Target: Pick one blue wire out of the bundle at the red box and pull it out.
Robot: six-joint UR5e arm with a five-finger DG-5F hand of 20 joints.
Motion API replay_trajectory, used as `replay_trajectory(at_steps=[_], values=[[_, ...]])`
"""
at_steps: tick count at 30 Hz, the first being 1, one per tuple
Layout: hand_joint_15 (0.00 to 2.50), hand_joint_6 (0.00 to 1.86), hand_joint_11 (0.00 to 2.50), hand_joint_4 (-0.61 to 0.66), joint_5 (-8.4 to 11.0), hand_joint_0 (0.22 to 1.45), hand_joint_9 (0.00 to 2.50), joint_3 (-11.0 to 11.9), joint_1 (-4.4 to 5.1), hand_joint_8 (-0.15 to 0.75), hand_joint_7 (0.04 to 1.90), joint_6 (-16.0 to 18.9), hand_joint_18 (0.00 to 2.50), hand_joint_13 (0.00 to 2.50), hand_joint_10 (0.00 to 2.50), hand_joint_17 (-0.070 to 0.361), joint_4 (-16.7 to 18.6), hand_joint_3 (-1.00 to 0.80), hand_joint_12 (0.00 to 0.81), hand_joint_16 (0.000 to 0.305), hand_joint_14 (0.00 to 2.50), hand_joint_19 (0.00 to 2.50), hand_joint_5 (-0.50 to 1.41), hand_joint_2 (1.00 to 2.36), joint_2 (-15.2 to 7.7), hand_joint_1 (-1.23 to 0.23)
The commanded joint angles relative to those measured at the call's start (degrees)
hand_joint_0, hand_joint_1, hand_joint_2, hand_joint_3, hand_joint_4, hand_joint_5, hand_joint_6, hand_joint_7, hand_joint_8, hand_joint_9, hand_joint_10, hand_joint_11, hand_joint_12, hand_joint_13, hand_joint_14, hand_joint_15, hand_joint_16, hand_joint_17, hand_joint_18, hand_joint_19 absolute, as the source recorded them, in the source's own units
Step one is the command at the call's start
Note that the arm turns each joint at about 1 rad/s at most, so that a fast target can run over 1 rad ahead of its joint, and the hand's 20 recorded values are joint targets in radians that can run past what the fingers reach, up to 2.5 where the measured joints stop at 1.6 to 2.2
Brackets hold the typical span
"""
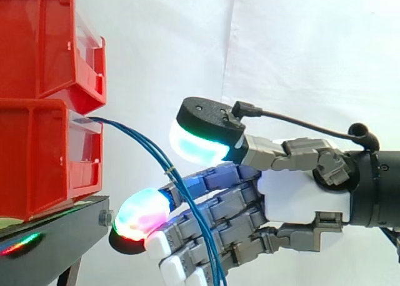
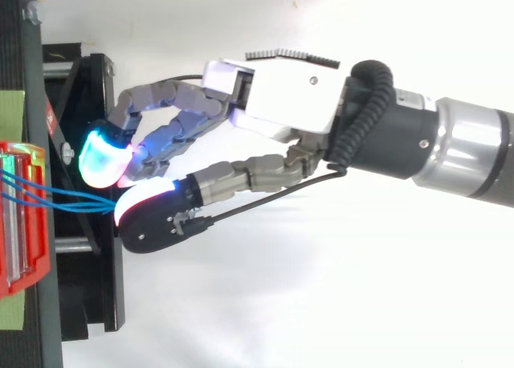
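While bundled, blue wires point(image 1: 150, 145) diagonally downward.

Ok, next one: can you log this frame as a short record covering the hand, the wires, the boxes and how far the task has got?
hand: hand open, thumb held above the fingers
wires: blue wires leave the lower red box and sag down across the fingers
grip: none pinched; touch cannot be told
boxes: lower red box under an upper red box, on a black stand
status: no wire pulled out yet
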Motion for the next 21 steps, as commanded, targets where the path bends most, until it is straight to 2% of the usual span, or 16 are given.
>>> replay_trajectory(at_steps=[1, 4, 6, 8, 11, 16, 21], values=[[0.42, 0.50, 0.37, 0.39, 0.01, 0.56, 0.72, 0.7, -0.08, 0.335, 1.14, 0.0, 0.65, 0.74, 0.01, 0.128, 0.6, -0.40, 0.435, 0.057, 0.02, 0.44, -0.11, 1.01, -0.6, -0.63], [0.42, 0.50, 0.37, 0.32, -0.25, 0.56, 0.72, 0.8, -0.34, 0.335, 1.23, 0.1, 0.65, 0.74, 0.01, 0.127, 0.0, -0.37, 0.436, 0.057, 0.01, 0.44, -0.10, 1.01, -0.6, -0.64], [0.42, 0.54, 0.37, 0.30, -1.04, 0.57, 0.70, 0.8, -0.43, 0.333, 1.18, 0.1, 0.66, 0.74, 0.01, 0.127, 0.3, -0.35, 0.436, 0.057, 0.01, 0.44, -0.11, 1.01, -0.6, -0.64], [0.43, 0.55, 0.38, 0.30, -1.92, 0.57, 0.70, 0.8, -0.43, 0.331, 1.16, 0.1, 0.66, 0.74, 0.01, 0.127, 0.3, -0.36, 0.433, 0.057, 0.01, 0.44, -0.12, 1.01, -0.6, -0.64], [0.42, 0.58, 0.37, 0.30, -2.01, 0.56, 0.70, 0.8, -0.34, 0.332, 1.08, 0.2, 0.66, 0.75, 0.01, 0.128, 0.1, -0.37, 0.434, 0.057, 0.01, 0.45, -0.13, 1.01, -0.6, -0.64], [0.43, 0.58, 0.38, 0.32, -2.10, 0.54, 0.70, 0.7, -0.17, 0.339, 1.08, 0.2, 0.67, 0.75, 0.01, 0.130, 0.1, -0.40, 0.438, 0.058, 0.01, 0.45, -0.13, 1.01, -0.6, -0.62], [0.43, 0.57, 0.38, 0.33, -2.53, 0.52, 0.70, 0.7, -0.17, 0.346, 1.08, -1.2, 0.67, 0.76, 0.01, 0.134, -0.4, -0.44, 0.443, 0.060, 0.01, 0.45, -0.13, 1.00, -0.6, -0.58]])
